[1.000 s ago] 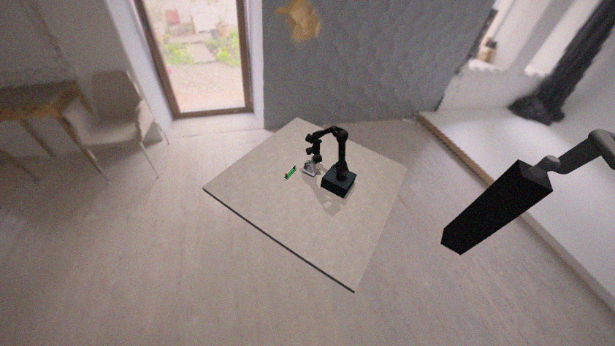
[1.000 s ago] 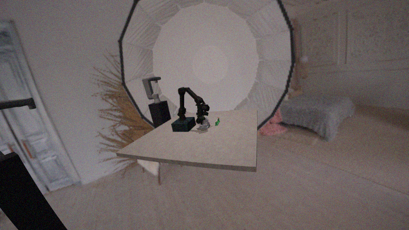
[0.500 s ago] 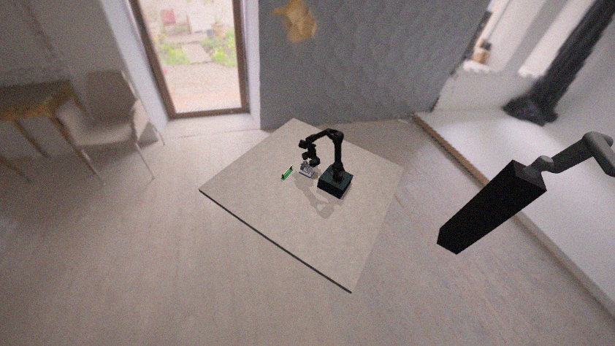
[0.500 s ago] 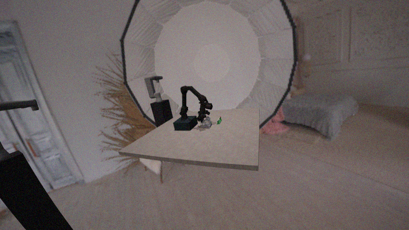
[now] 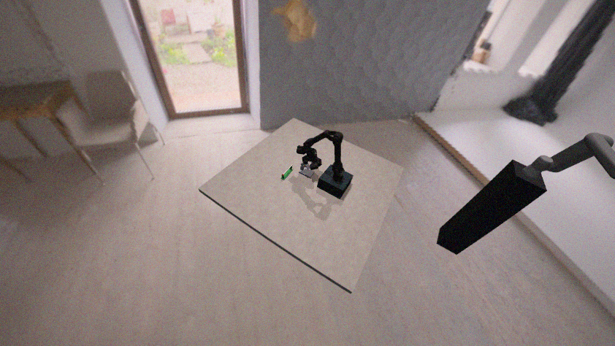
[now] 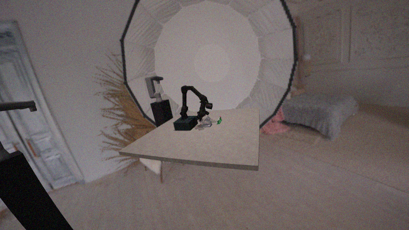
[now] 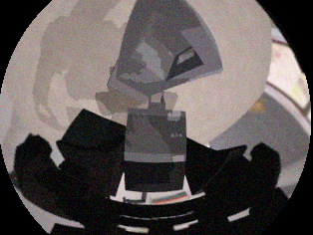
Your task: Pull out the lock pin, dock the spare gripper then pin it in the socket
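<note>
My gripper (image 7: 155, 134) (image 5: 312, 165) (image 6: 201, 116) is shut on the spare gripper (image 7: 156, 130), a boxy grey body with a black lower band. Its short spigot (image 7: 156, 106) points at the grey mount (image 7: 169, 30) (image 5: 307, 174) (image 6: 207, 123). The spigot's end is close to the mount's lower edge in the wrist view; whether it is inside the socket cannot be told. A dark slot (image 7: 185, 62) shows in the mount's face. The lock pin's red head (image 5: 283, 175) shows at one end of the green holder (image 5: 287, 172) (image 6: 219, 120), apart from the mount; the pin seems to lie along it.
The dark base box (image 5: 334, 182) (image 6: 184, 123) of the arm stands close beside the mount. The green holder is on the mount's far side from that base. All stand on the pale table (image 5: 275, 214) (image 6: 223, 148). The arm arches above the mount.
</note>
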### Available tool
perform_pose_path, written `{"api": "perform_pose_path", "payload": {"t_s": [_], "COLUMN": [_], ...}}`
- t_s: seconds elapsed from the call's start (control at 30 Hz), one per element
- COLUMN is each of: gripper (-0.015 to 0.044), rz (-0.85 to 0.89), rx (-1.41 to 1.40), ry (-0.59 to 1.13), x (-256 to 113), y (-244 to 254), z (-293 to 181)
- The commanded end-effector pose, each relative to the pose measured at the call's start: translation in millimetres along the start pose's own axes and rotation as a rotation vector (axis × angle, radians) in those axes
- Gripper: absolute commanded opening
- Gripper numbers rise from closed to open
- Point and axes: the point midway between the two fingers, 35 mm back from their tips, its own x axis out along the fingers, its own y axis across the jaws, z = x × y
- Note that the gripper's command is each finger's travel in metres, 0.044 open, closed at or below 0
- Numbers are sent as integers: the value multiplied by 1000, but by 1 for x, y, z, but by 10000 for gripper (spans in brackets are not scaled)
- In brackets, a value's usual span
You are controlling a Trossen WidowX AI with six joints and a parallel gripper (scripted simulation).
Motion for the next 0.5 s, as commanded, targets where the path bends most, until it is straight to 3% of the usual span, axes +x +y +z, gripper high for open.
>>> {"api": "perform_pose_path", "payload": {"t_s": [0.0, 0.47], "gripper": [0, 0], "rz": [-59, -273], "rx": [-6, -48], "ry": [41, 137], "x": [-2, -10], "y": [5, 22], "z": [-4, -14]}}
